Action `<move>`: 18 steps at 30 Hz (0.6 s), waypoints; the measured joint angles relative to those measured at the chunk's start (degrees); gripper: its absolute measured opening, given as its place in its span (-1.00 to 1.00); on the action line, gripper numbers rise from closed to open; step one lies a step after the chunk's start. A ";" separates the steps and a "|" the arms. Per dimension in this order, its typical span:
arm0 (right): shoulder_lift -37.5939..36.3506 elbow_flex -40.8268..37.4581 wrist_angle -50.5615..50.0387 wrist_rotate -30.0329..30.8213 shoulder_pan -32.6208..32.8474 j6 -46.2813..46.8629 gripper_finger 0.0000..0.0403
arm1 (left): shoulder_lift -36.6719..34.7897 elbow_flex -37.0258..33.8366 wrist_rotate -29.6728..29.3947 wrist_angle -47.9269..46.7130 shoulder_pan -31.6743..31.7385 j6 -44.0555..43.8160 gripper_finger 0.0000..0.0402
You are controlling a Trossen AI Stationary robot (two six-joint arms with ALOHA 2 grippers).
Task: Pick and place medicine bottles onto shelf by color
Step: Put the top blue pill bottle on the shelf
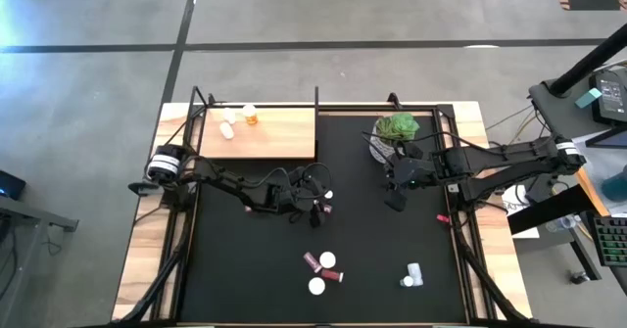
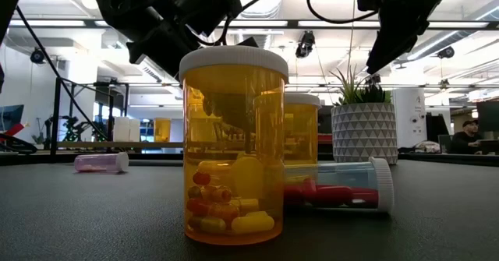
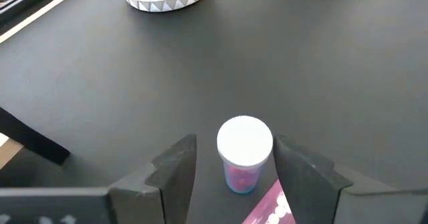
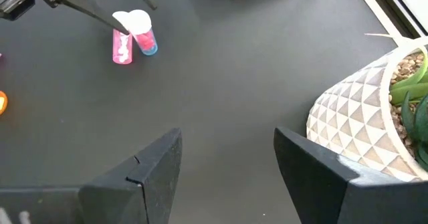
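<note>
My left gripper (image 1: 320, 204) hangs open over the mat's middle. In the left wrist view its fingers (image 3: 179, 167) stand on either side of an upright clear bottle with a white cap (image 3: 245, 146), and I see no touch. A pink bottle (image 3: 269, 209) lies beside that bottle. My right gripper (image 1: 396, 198) is open and empty (image 4: 227, 164) above the mat, near the plant pot. The wooden shelf (image 1: 274, 137) lies at the far left and bears a white bottle (image 1: 227, 127) and an orange bottle (image 1: 250, 115). More bottles (image 1: 321, 272) stand or lie near the front edge.
A white patterned pot with a green plant (image 1: 392, 135) stands at the far right, close to my right gripper (image 4: 361, 120). A clear bottle (image 1: 412, 274) lies at the front right. In the low view an orange bottle (image 2: 234, 148) stands upright in front, with a clear one (image 2: 339, 187) lying behind it.
</note>
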 joint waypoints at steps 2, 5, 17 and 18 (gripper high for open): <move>0.00 0.00 0.00 0.01 0.00 0.00 0.13 | 0.00 -0.02 0.00 -0.02 0.00 0.00 -0.09; 0.00 0.00 0.00 0.05 0.00 0.01 0.13 | 0.00 -0.09 0.00 0.00 0.00 0.00 -0.09; 0.02 0.00 0.00 0.20 0.00 -0.01 0.13 | 0.00 0.17 1.44 0.05 0.34 0.04 -0.09; 0.02 0.00 0.00 0.19 0.00 0.01 0.13 | 0.00 0.17 1.41 0.05 0.38 0.04 -0.09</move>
